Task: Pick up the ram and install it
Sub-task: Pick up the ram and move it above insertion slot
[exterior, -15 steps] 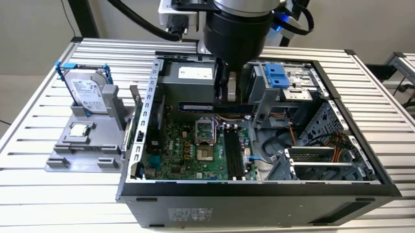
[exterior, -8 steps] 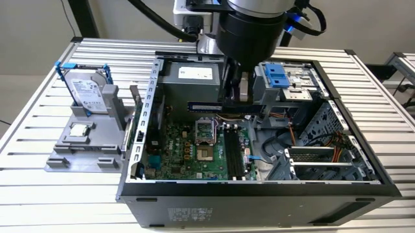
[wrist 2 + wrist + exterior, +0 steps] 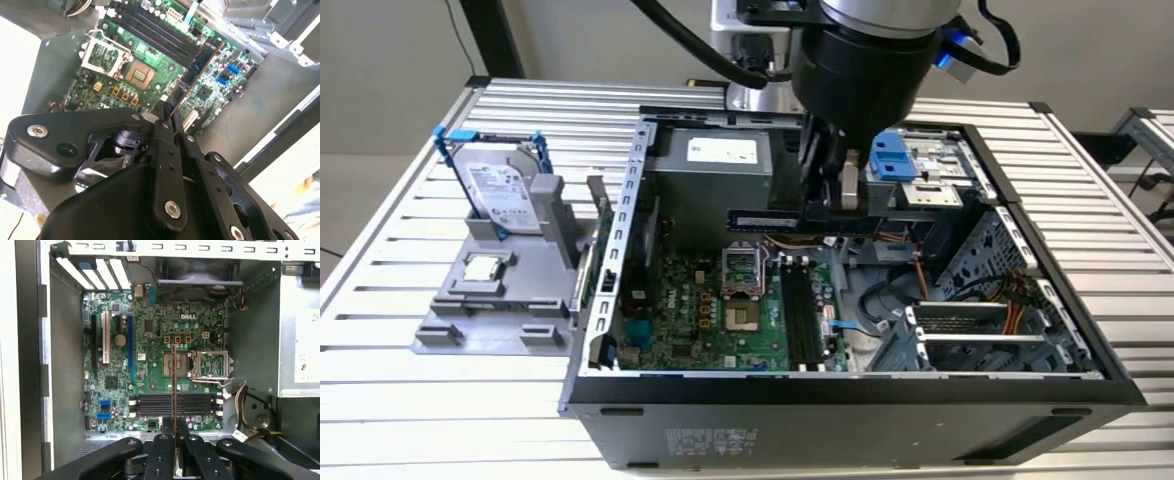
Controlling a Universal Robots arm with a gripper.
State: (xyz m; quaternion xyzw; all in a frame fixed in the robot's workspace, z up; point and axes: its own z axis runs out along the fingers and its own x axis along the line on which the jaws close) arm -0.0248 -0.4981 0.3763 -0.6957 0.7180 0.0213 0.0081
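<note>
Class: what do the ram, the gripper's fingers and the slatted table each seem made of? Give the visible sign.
The ram: likely resin circuit board, dark blue and slightly glossy, with a coppery edge. The gripper, its fingers: matte black screwed links; whether metal or plastic is unclear. The table: probably aluminium, with silvery ribbed slats and a dull sheen.

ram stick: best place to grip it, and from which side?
Pinch the ram across its two flat faces along the upper long edge, coming from above. It is thin and flat, so the faces likely give the best contact, and the lower edge is left free for the memory slots. The gripper holds it so now.
</note>
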